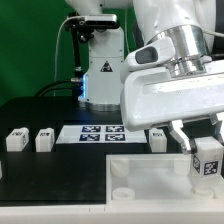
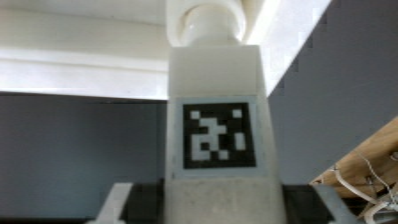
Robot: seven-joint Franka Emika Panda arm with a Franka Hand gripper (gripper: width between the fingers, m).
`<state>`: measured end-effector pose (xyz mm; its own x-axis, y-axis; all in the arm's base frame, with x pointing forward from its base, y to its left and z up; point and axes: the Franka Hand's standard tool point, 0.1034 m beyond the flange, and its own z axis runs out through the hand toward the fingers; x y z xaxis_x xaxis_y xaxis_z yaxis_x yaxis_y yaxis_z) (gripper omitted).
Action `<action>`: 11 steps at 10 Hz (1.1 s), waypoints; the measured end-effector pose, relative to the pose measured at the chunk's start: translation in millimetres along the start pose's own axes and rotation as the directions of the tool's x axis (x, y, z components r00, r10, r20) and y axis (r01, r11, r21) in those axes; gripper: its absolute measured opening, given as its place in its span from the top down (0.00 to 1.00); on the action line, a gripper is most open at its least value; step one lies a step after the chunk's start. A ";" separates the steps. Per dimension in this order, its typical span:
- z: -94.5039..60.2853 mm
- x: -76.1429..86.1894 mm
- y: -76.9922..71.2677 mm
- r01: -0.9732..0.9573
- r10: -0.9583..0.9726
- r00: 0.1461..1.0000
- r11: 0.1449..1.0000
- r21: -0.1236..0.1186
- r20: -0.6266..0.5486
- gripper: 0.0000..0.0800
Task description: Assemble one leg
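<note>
My gripper [image 1: 205, 146] is shut on one leg [image 1: 207, 160], a small white block whose black-and-white tag faces the exterior camera. It holds the leg upright over the right end of the large flat white square piece [image 1: 150, 180] at the front. In the wrist view the leg [image 2: 217, 90] fills the middle, tag toward the camera, with a rounded peg at its far end. The fingers [image 2: 118, 203] clamp it on both sides. Three more legs lie on the black table: two at the exterior view's left [image 1: 17, 140] [image 1: 44, 140] and one [image 1: 158, 138] behind the flat piece.
The marker board [image 1: 100, 132] lies flat on the table between the loose legs. The arm's base [image 1: 100, 70] stands at the back. A bundle of cables [image 2: 365, 170] shows beside the held leg in the wrist view.
</note>
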<state>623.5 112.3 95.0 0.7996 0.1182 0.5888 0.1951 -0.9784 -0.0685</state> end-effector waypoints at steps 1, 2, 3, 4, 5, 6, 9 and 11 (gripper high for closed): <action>0.4 -1.5 0.6 -0.001 0.001 1.000 1.000 0.000 0.003 0.63; 0.8 -2.3 0.5 -0.001 0.001 1.000 1.000 0.000 0.005 0.63; 0.8 -2.3 0.5 -0.001 0.001 1.000 1.000 0.000 0.005 0.63; 0.8 -2.3 0.5 -0.001 0.001 1.000 1.000 0.000 0.005 0.63; 0.8 -2.3 0.5 -0.001 0.001 1.000 1.000 0.000 0.005 0.54; 0.8 -2.3 0.5 -0.001 0.001 1.000 1.000 0.000 0.005 0.54; 0.8 -2.3 0.5 -0.001 0.001 1.000 1.000 0.000 0.005 0.19; 0.8 -2.3 0.5 -0.001 0.001 1.000 1.000 0.000 0.005 0.19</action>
<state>622.2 111.6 92.9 0.8026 0.1181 0.5847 0.1945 -0.9785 -0.0693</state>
